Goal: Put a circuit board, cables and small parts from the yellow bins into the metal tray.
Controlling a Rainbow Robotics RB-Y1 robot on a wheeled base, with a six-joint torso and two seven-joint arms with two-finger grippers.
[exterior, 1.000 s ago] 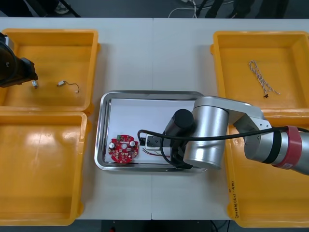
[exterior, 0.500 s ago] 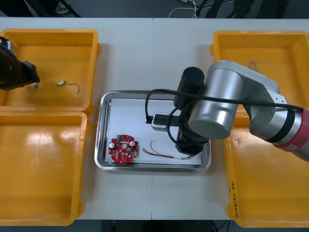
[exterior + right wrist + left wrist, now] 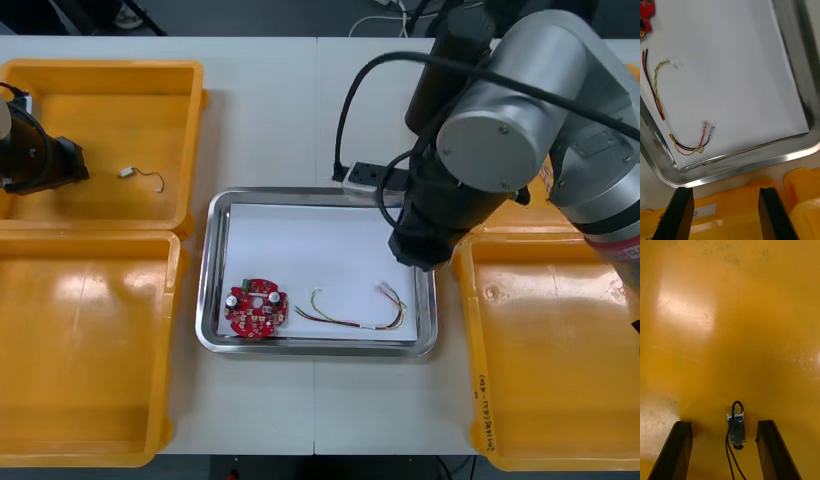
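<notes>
Within left pincer (image 3: 724, 423), small metal part (image 3: 736, 428)

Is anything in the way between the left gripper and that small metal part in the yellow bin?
Nothing visible. The left gripper is open, its fingers either side of the small metal part on the yellow bin floor.

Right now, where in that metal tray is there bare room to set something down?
The tray is bare white across its far half, left wall to right rim, where the right gripper hovers. Its near strip is crowded: circuit board left, red and yellow cable right.
</notes>
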